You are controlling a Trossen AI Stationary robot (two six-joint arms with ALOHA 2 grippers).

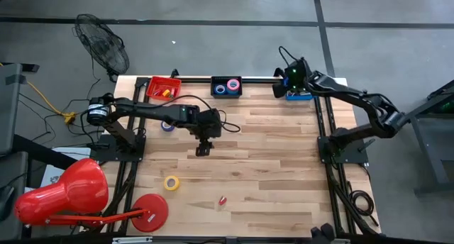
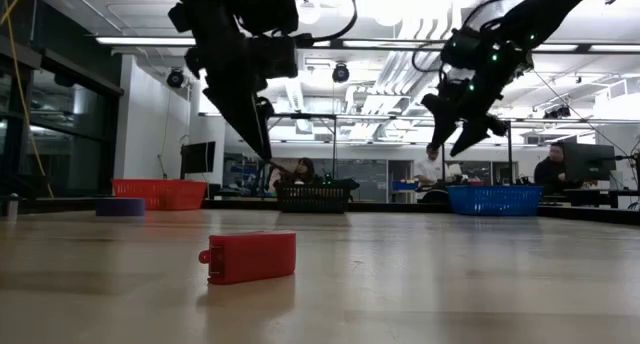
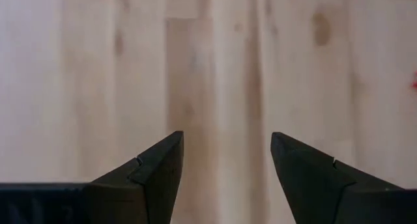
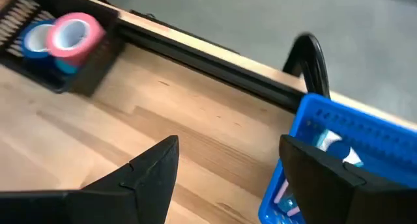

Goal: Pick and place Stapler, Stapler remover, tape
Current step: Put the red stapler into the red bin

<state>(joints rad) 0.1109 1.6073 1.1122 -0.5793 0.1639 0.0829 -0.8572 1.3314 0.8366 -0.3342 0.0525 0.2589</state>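
My left gripper [image 1: 203, 149] hangs open above bare wood at the table's middle, with nothing between its fingers [image 3: 227, 160]. My right gripper [image 1: 286, 86] stands open in the air at the far edge, over the near left corner of the blue bin [image 4: 345, 136]. A yellow tape roll [image 1: 171, 182] and a purple one [image 1: 167, 125] lie flat on the table. Pink tape [image 4: 77, 32] and blue tape [image 4: 36, 39] sit in the black bin [image 1: 227, 86]. A small red oblong piece [image 2: 250, 257] lies near the front edge; whether it is the stapler or the stapler remover I cannot tell.
A red bin [image 1: 164, 86] stands at the far left and holds something yellow. White and pink items lie in the blue bin. A red lamp with a flat round red base [image 1: 150, 213] sits at the near left corner. People sit in the room beyond the table.
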